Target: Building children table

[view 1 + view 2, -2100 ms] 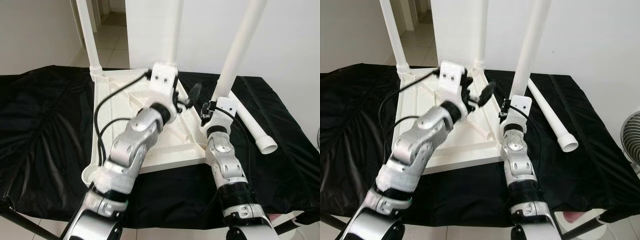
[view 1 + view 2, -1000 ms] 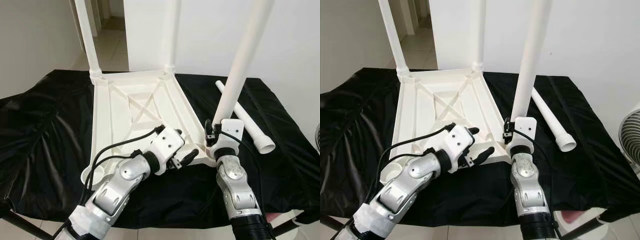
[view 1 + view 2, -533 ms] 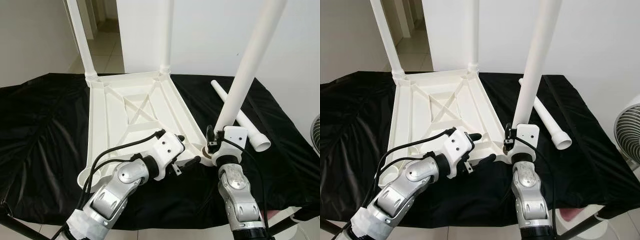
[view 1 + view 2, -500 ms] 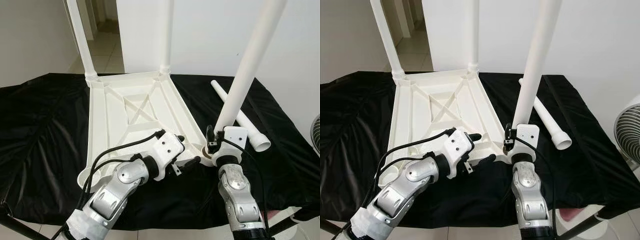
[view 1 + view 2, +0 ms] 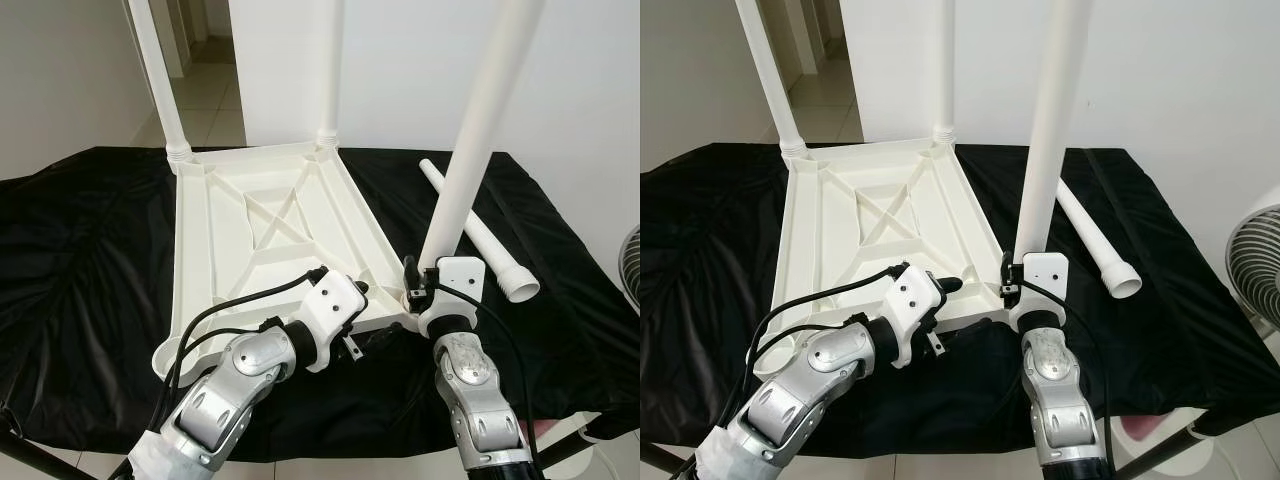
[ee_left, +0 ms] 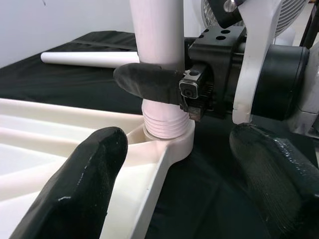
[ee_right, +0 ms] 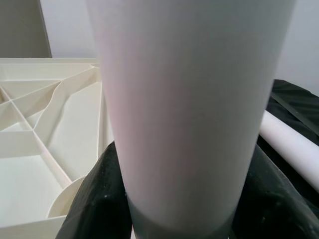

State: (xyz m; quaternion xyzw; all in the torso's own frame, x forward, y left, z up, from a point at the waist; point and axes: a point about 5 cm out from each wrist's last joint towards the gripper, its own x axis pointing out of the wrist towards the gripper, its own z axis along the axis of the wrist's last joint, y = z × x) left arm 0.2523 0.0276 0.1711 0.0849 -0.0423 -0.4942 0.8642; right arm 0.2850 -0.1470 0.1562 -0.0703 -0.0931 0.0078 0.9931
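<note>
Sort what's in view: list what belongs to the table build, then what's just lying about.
For the job:
- upturned white tabletop
- two legs already standing at its far corners
- leg held by the right gripper in the near corner socket
- spare leg lying on the cloth
- left gripper, jaws open

Just about:
- black cloth
- fan

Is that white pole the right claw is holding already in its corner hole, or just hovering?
In. The white plastic leg stands upright, its ribbed end seated in the upturned white tabletop's corner socket, with the right claw shut around it.
</note>
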